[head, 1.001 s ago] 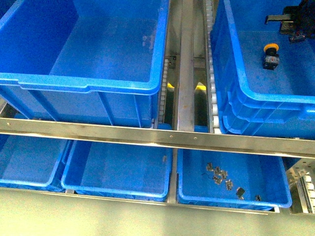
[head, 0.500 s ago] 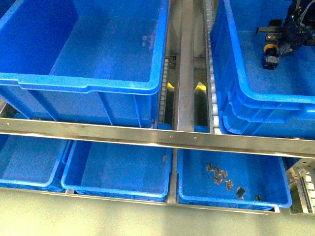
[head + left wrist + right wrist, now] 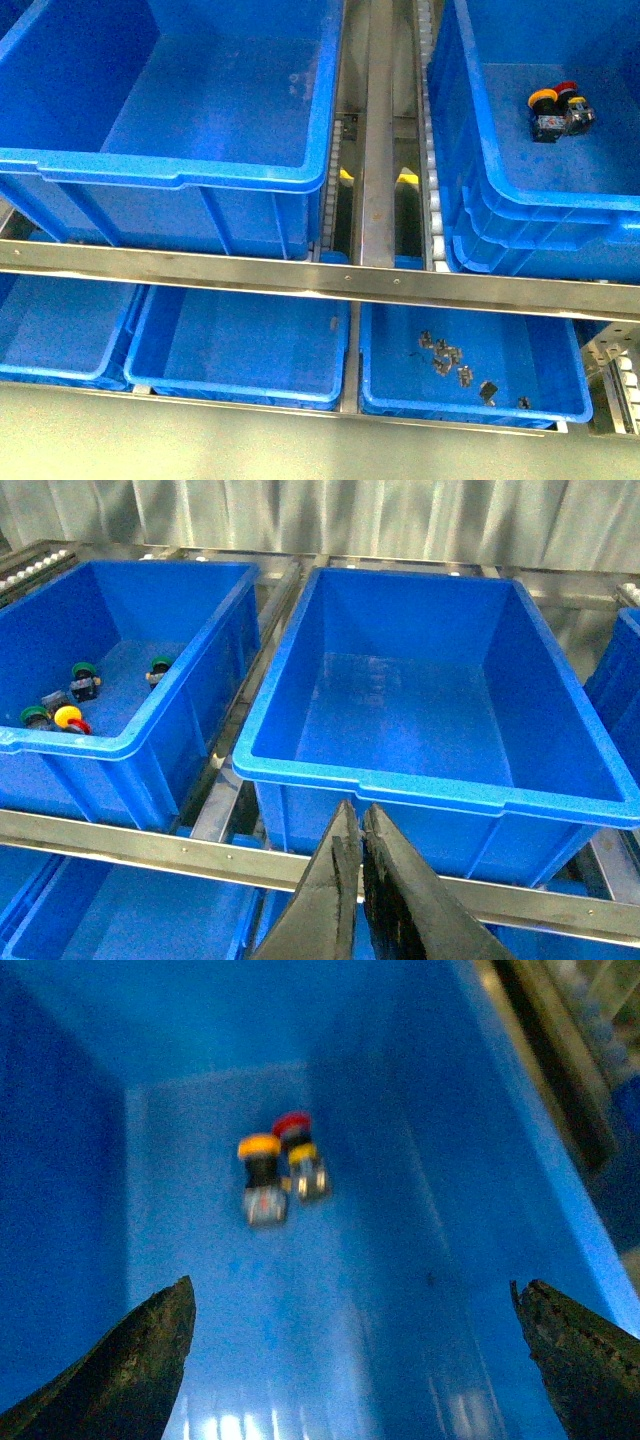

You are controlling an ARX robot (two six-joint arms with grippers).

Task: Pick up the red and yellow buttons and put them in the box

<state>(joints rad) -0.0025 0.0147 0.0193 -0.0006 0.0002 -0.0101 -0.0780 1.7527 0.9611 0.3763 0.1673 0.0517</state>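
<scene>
The right gripper [image 3: 355, 1360] has its fingers [image 3: 120, 1365] spread wide and empty, well apart from one yellow button [image 3: 262, 1175] and one red button [image 3: 298, 1153] lying touching on the box [image 3: 520, 200] floor at upper right, while the left gripper [image 3: 360, 880] has its fingers pressed together.

The box [image 3: 470, 215] was bright blue all over, as were the single-rimmed crate [image 3: 170, 175] beside it and the lower bins [image 3: 240, 385]. Inside the box lay a yellow-capped button [image 3: 545, 112] and a red-capped button [image 3: 574, 106], both with black-and-grey bodies. Beside the box, the rail [image 3: 320, 282] was bare silver metal.
</scene>
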